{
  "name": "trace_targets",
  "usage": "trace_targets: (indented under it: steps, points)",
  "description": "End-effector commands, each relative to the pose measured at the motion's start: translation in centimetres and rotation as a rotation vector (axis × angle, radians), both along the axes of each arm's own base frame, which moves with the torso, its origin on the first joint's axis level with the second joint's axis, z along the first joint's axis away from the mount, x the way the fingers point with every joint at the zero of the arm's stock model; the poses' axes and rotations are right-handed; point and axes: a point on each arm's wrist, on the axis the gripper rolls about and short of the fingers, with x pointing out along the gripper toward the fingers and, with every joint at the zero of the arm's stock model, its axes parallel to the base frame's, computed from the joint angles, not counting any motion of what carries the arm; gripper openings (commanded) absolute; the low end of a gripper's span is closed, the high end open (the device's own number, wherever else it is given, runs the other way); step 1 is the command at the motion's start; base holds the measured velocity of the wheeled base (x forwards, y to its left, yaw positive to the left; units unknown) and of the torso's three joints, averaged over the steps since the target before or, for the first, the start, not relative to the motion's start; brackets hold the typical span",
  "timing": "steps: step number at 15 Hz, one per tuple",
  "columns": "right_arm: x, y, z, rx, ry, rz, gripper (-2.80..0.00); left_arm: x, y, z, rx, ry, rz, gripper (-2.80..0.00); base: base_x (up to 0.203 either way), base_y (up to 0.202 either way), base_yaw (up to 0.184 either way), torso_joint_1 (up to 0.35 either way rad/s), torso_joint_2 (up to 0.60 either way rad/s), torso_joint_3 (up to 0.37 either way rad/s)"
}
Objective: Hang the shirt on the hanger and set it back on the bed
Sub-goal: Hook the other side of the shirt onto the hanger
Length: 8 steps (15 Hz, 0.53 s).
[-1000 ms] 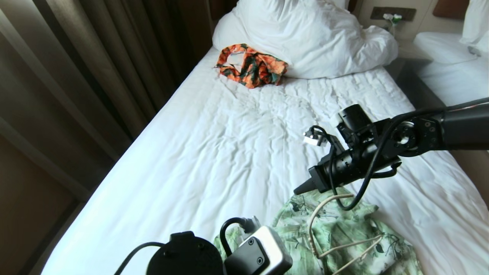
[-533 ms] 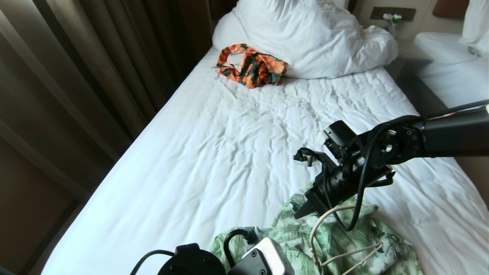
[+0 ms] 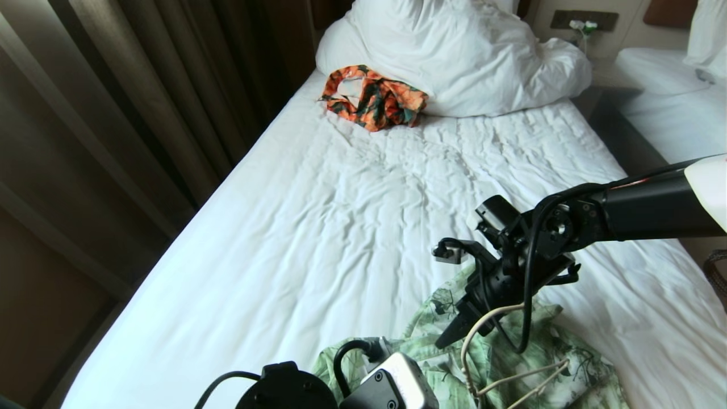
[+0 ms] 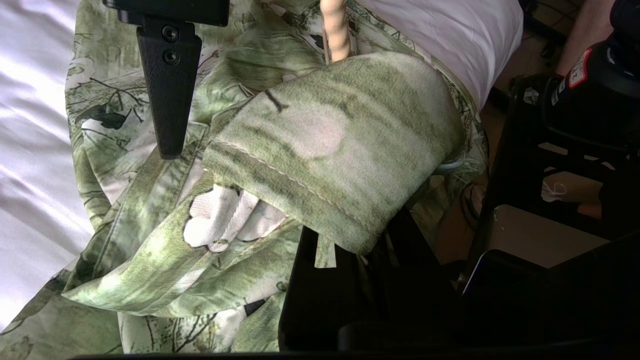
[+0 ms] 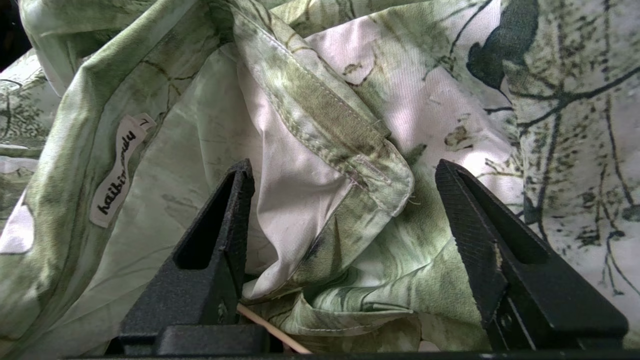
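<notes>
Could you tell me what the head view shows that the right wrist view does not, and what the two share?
Only the head view shows the bed, the pillows, the orange patterned garment, the curtains, the hanger lying on the shirt, and the right arm reaching in. Only the right wrist view shows the neck label inside the collar and a folded seam between the open fingers. Both show the shirt and the right gripper poised over it.

Brown curtains (image 3: 130, 108) hang left; a second white bed (image 3: 676, 91) stands far right.
</notes>
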Motion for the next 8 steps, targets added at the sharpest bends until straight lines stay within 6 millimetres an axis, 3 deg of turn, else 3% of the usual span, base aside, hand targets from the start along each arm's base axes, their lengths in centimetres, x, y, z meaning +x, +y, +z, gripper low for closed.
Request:
trace_targets:
  steps: [1, 8]
  points:
    - [0.1, 0.3, -0.7, -0.008, 0.017, 0.009, 0.00, 0.0, 0.0, 0.1, -0.008, -0.004, 0.001, -2.80, 0.000, 0.000, 0.000, 0.000, 0.00, 0.000]
    - [-1.4, 0.9, -0.4, -0.005, 0.037, 0.049, 0.00, 0.0, -0.1, 0.3, -0.012, -0.009, 0.001, -2.80, 0.000, 0.000, 0.000, 0.000, 0.00, 0.000]
